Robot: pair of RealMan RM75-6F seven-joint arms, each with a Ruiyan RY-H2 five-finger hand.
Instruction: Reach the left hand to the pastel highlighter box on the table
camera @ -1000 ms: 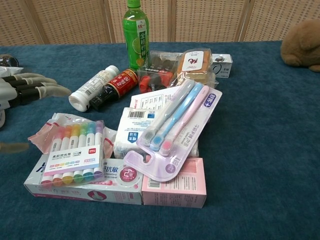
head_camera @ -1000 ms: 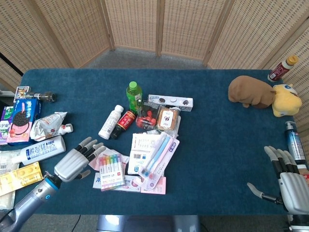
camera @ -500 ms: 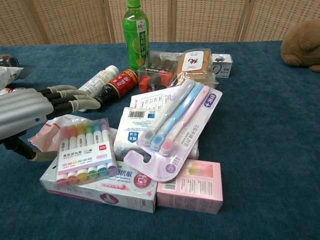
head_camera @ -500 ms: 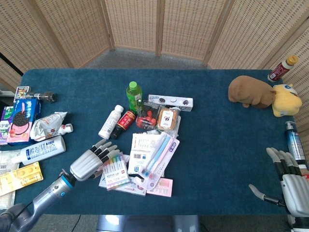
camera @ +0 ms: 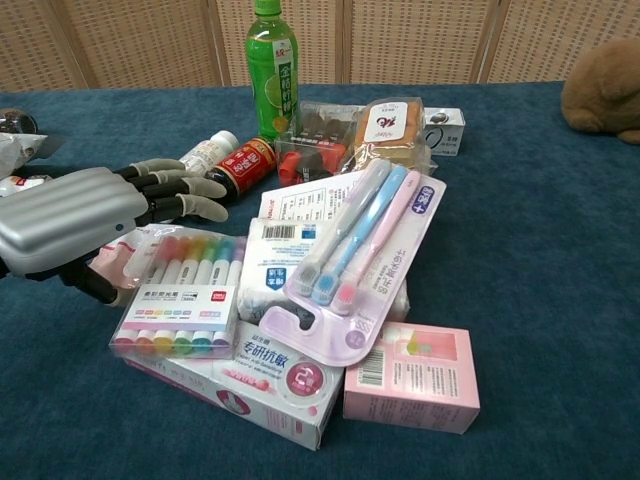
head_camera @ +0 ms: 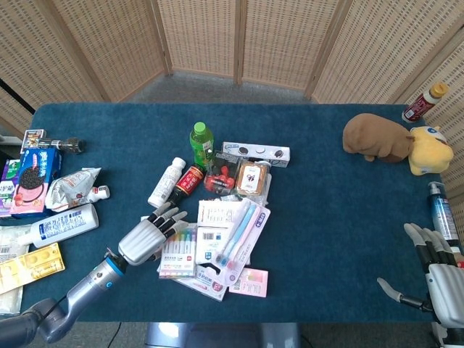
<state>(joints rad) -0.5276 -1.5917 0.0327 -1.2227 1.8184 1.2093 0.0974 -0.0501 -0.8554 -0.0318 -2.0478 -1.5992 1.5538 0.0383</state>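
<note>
Hovering open at highlighter box [camera: 182, 296] left edge, left hand [camera: 75, 220]; right hand [head_camera: 441, 272] open.

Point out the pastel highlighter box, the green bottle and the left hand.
pastel highlighter box [camera: 182, 300], chest view, front label.
green bottle [camera: 273, 82], chest view, label.
left hand [camera: 75, 217], chest view, back of hand.

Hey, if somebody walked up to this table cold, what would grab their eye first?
Probably the silver left robot hand, fingers spread, right beside the pastel highlighter box atop the pile of packages at the table's front centre. Next, the toothbrush pack lying slanted over that pile, with the green bottle standing upright behind it. Last, the brown plush toy off at the far right.
</note>
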